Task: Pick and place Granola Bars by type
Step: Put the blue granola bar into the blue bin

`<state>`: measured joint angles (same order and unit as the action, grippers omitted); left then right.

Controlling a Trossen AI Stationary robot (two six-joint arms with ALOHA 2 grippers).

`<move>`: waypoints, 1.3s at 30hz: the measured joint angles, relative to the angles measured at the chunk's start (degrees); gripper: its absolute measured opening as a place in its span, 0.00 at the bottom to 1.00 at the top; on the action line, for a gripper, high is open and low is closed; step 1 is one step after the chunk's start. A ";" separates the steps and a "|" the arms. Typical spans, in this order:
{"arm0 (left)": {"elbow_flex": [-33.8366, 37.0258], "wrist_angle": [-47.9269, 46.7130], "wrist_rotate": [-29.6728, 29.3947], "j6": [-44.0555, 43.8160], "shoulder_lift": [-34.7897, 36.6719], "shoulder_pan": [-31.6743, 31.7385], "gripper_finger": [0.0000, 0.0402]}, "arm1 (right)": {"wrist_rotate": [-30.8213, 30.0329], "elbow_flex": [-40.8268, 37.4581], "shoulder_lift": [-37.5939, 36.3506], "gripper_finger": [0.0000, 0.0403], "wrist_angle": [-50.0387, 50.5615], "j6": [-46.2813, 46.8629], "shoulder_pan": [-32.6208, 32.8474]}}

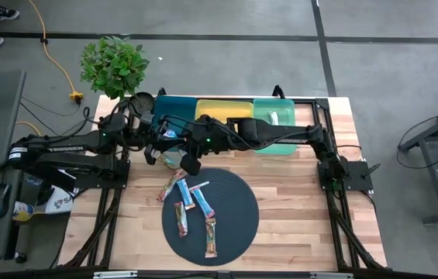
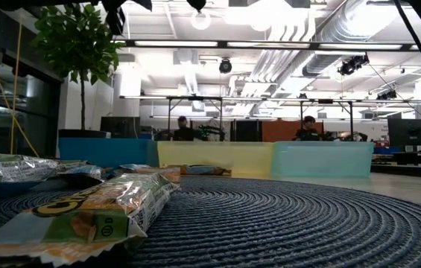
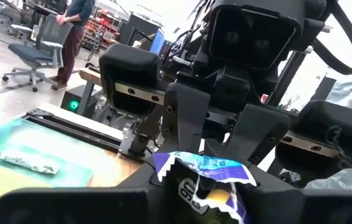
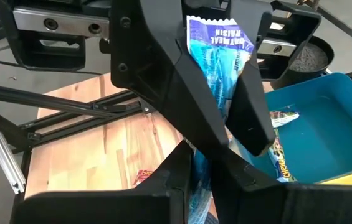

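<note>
Both arms meet over the table's far left; left end effector (image 3: 210,186) and right end effector (image 4: 210,140) both pinch one blue bar (image 4: 220,56). Five bars (image 1: 197,203) lie below them on the mat (image 1: 234,209).

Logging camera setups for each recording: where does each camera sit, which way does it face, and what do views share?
High: overhead, straight down on the wooden table; left arm and right arm show.
Low: table height, level across the round dark woven mat into the room; hardly any robot.
Left wrist: faces the right pincer; own left pincer in the foreground.
Right wrist: faces the left pincer; own pincer in the foreground.
Shared: both wrist views show the blue glossy wrapped granola bar.
</note>
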<state>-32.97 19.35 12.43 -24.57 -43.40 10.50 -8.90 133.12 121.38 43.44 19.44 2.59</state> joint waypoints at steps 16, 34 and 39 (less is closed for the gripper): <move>0.02 -1.98 -1.13 1.83 0.04 0.00 0.15 | 0.78 -0.04 0.00 0.20 0.48 0.61 -0.02; 0.09 -14.66 -21.83 12.46 0.55 0.04 0.08 | -0.07 -0.02 0.00 0.30 16.97 7.50 0.33; 0.09 -22.86 -34.34 14.27 0.48 1.85 0.07 | -1.39 -0.02 0.00 0.30 18.53 8.85 1.23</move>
<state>-32.88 -3.51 -21.90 -10.30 -42.92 12.36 -10.29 133.10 121.38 61.98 28.29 3.82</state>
